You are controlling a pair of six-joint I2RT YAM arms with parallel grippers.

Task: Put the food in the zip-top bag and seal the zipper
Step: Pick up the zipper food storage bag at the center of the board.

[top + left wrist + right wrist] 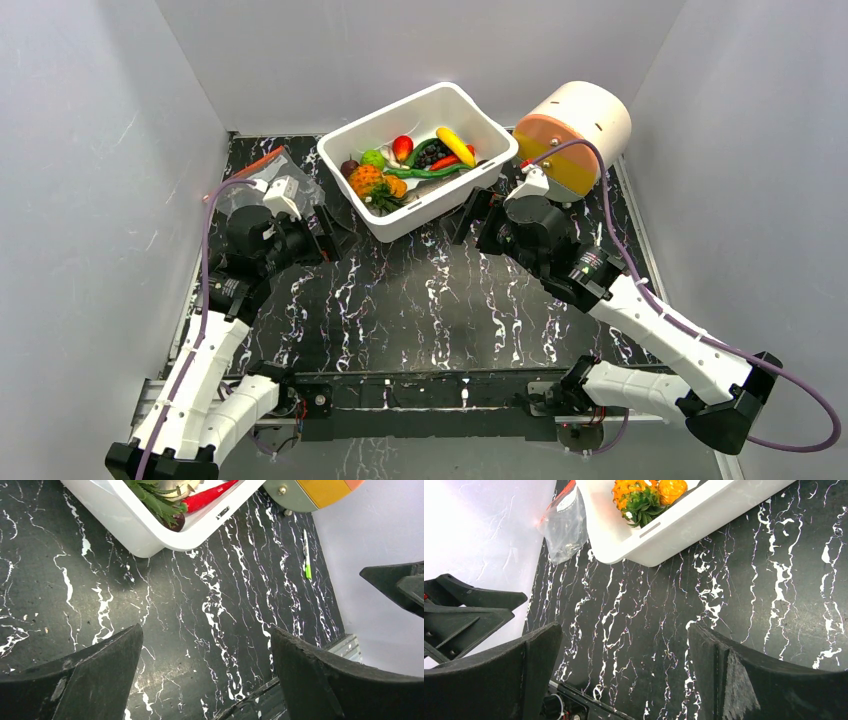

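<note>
Left gripper (206,632) and right gripper (624,627) both gape wide. Bright plastic toy food (420,160) sits in a white rectangular bin (400,225), clear floppy bag (566,525) just beside.

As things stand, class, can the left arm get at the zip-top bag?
Probably yes: the zip-top bag lies close to the open left gripper, beside the white bin, with nothing on it.

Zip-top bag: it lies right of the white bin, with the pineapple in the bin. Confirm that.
Wrong side: the top external view shows the zip-top bag lying left of the white bin. The pineapple is in the bin.
</note>
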